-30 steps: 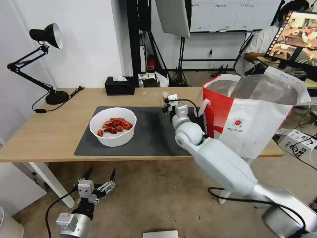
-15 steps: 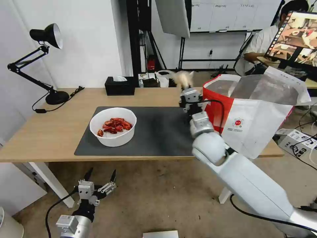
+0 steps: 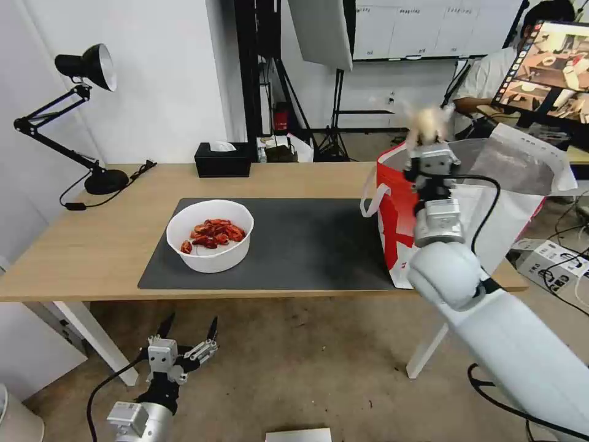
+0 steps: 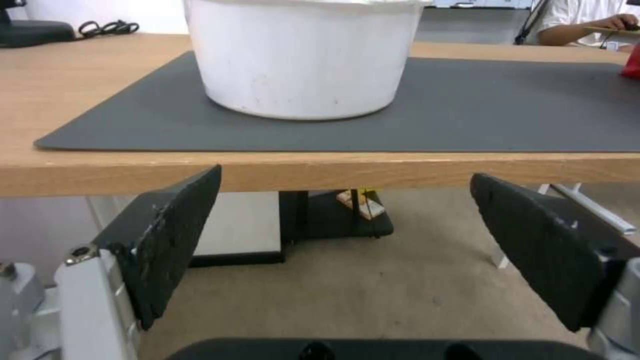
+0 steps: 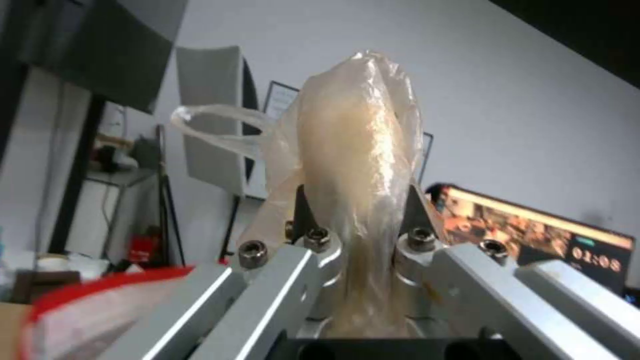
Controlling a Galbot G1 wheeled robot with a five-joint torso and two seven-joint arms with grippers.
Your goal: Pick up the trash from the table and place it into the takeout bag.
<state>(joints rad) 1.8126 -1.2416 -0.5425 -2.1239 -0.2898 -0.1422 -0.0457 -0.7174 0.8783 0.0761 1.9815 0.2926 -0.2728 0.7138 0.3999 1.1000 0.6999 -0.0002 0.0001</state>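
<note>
My right gripper [image 3: 429, 142] is raised over the near rim of the takeout bag [image 3: 466, 202], shut on a small beige knotted bag [image 3: 428, 123]. In the right wrist view the beige bag [image 5: 357, 150] stands pinched between the fingers. A white round bowl [image 3: 210, 235] of red crayfish shells sits on the dark grey mat [image 3: 288, 245] of the table [image 3: 86, 252]. My left gripper [image 3: 187, 336] hangs open below the table's front edge, with the bowl [image 4: 303, 55] straight ahead of it and above it in the left wrist view.
A black tissue box [image 3: 223, 159] stands at the table's back edge. A black desk lamp [image 3: 73, 116] sits at the back left with its cable. The bag stands at the table's right end. A monitor [image 3: 549, 67] and tripods stand behind.
My right arm has swung right and upward from the mat, carrying the beige bag up to the takeout bag's rim. The left arm has stayed put.
</note>
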